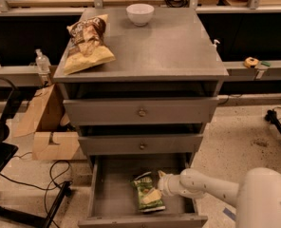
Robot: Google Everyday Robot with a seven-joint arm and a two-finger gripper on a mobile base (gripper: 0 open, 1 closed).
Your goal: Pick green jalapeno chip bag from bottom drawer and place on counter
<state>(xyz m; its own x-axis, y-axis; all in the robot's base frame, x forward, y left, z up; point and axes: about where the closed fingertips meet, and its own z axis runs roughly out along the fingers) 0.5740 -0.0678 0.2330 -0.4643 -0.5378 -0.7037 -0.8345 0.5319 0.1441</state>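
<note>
- Camera view: we judge the pick to be the step in hand. The green jalapeno chip bag [142, 190] lies flat on the floor of the pulled-out bottom drawer [111, 194], toward its right half and not yet lifted.
- The claw [153, 196], at the end of the white arm [211, 190] that reaches in from the lower right, is down inside the drawer. It sits over the bag's right side and appears to touch it.
- The claw is fully open and does not have hold of the bag.
- The next move, as we see it, calls for a sure grip on the crinkly bag. Then it needs a lift up and outward, clear of the two knobbed drawers [141, 112] above.
- The desk [173, 46], the cabinet's grey top, carries a brown chip bag [87, 42] at its left and a white bowl [140, 13] at the back. Its right front would suit the placing.
</note>
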